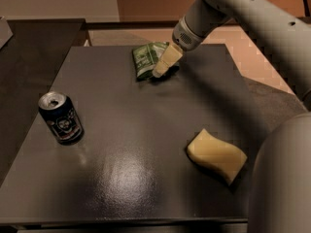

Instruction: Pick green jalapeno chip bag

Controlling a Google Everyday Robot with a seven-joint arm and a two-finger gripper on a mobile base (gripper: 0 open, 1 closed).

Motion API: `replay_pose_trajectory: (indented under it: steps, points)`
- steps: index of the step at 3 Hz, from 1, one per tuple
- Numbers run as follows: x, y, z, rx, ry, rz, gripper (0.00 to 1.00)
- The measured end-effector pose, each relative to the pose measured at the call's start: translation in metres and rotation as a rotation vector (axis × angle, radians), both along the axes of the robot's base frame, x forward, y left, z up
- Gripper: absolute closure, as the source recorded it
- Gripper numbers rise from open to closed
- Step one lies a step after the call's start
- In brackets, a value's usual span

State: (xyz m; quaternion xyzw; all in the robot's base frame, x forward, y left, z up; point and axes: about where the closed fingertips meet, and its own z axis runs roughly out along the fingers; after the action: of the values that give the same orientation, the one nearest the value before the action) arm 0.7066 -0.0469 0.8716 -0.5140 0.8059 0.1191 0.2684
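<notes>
A robot's pale arm (252, 18) reaches in from the upper right and slopes down to the left over a dark table (141, 178). Its cream-coloured gripper (158, 72) points down at the right edge of a crumpled green chip bag (145, 58) lying near the table's far edge; whether the gripper is apart, together or clamped on the bag cannot be told. A dark drink can (60, 118) stands upright at the left and a yellow sponge (216, 155) lies at the near right, both well apart from the bag.
</notes>
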Motion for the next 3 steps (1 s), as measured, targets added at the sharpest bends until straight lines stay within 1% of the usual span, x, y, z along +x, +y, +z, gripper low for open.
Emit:
replay_pose_trajectory:
  steps: [1,2,3]
  points:
    - [0.002,0.010,-0.012,-0.020,-0.005,0.015,0.00]
    - [0.005,0.014,-0.020,-0.042,-0.007,0.029,0.00]
    - [0.007,0.015,-0.023,-0.065,-0.012,0.032,0.18]
